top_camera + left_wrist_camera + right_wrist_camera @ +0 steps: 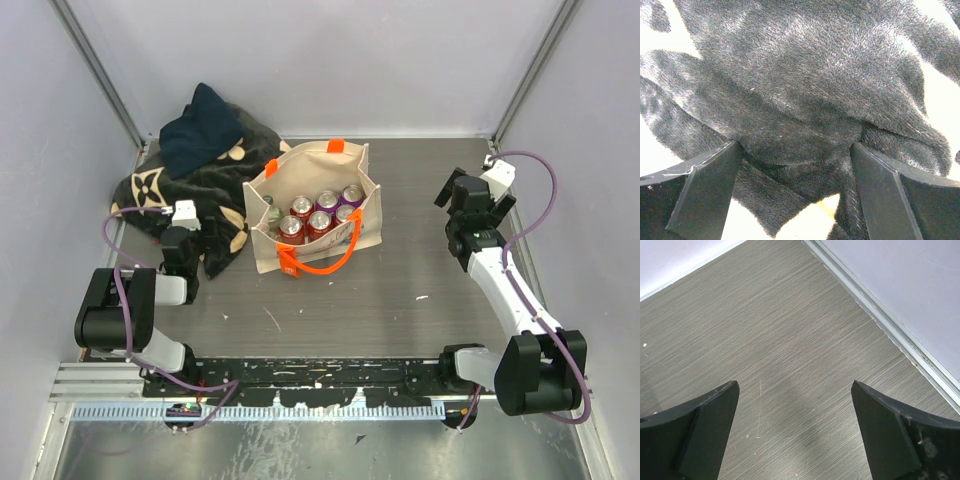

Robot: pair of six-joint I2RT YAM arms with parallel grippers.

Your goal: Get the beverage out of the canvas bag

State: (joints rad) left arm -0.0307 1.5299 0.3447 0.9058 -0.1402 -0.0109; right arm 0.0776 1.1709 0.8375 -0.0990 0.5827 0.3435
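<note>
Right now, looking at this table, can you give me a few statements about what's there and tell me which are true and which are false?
1. The canvas bag stands open with cans inside. True.
2. The right gripper is holding a can. False: it is open, with only bare table below it.
3. The left gripper is open over the dark blanket. True.
4. One can lies on the table outside the bag. False: every can in view is inside the bag.
5. The bag's handles are blue. False: they are bright orange.
</note>
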